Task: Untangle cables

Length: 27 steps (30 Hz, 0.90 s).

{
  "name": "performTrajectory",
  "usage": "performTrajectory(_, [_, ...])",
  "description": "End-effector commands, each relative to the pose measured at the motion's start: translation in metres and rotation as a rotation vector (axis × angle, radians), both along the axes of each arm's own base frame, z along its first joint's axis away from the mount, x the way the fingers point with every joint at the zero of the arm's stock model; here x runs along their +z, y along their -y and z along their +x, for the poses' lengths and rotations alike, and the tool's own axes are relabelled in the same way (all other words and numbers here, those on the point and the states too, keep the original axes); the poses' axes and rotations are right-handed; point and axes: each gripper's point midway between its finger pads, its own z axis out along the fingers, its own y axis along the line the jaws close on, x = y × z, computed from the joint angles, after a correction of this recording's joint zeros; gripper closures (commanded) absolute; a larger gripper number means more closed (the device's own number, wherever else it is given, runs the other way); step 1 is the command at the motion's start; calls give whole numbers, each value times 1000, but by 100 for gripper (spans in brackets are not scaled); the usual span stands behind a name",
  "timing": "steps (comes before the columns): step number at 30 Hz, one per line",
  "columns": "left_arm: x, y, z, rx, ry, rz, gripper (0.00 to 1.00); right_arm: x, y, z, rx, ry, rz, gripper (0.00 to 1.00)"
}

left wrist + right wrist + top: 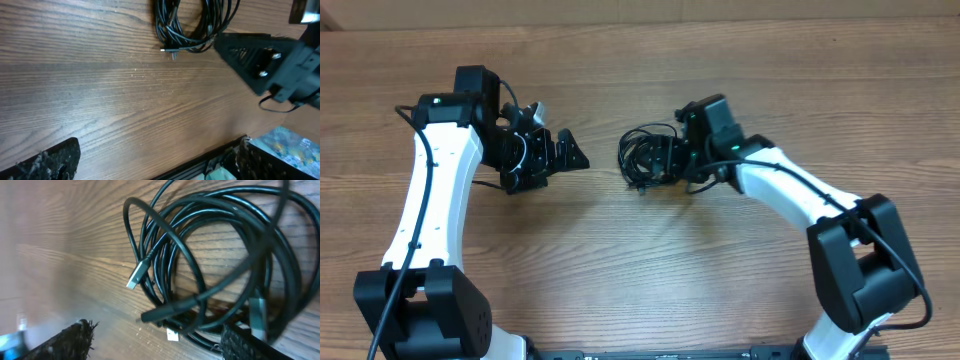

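The cables (645, 155) lie as one coiled black bundle on the wooden table, centre of the overhead view. In the right wrist view the coil (220, 265) fills the frame, with a silvery plug tip (136, 276) and a small white tip (172, 335). My right gripper (160, 342) is open, low over the near edge of the coil, one finger beside the strands; nothing is held. In the left wrist view the bundle (192, 25) lies at the top. My left gripper (155, 160) is open and empty, well to the left of the bundle (548, 158).
The right arm's black gripper body (270, 62) shows in the left wrist view next to the coil. The table's front edge with a black rail (210, 160) is at the bottom of the left wrist view. Bare wood (650, 250) lies in front of the bundle.
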Motion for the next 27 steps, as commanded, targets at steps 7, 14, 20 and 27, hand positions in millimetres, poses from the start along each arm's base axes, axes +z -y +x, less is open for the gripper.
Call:
performTrajectory(7, [2,0,6,-11,22,35,0,-13,10,16,-99,103,-197,35])
performTrajectory(14, [1,-2,6,-10,21,48,0,-38,7,22,-95,92,-205,47])
performTrajectory(20, [0,-3,6,-9,21,53,0,-27,1,28,-94,118,-180,89])
performTrajectory(27, [8,18,1,-39,16,-39,0,70,-35,23,-1,133,48,96])
